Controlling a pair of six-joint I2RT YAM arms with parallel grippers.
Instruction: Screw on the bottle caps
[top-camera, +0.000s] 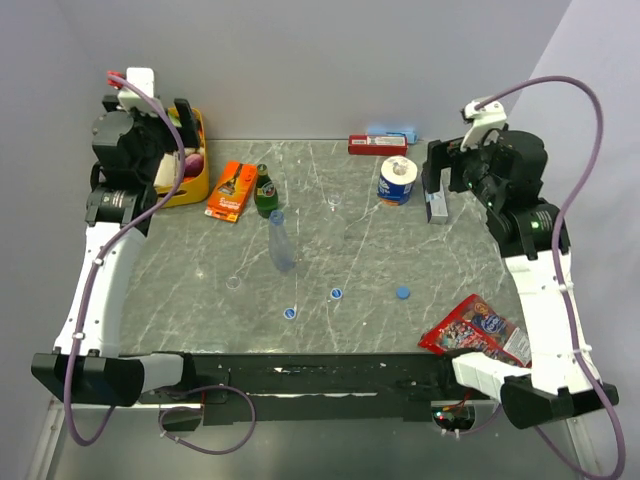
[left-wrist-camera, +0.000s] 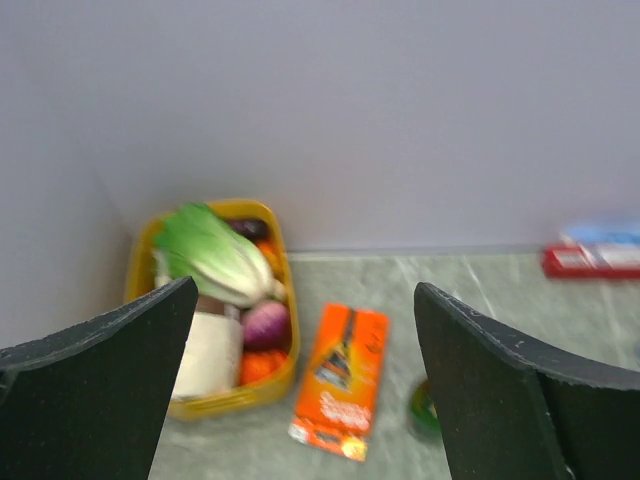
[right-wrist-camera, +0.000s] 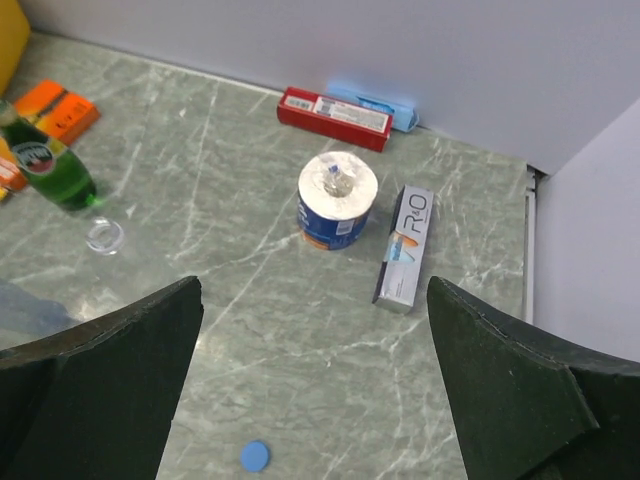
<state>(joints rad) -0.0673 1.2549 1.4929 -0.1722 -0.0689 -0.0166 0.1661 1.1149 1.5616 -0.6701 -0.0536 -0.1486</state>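
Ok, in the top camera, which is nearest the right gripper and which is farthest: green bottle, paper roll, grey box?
From the right gripper:
1. grey box, right beside it.
2. paper roll, a little to its left.
3. green bottle, far over toward the left arm's side.

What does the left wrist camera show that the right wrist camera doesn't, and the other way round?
Only the left wrist view shows the vegetables inside the yellow basket. Only the right wrist view shows the paper roll, the grey carton beside it and one blue cap lying nearer the arm. Both views take in the orange packet, the green bottle and the red box, each seen past its own wide-open fingers.
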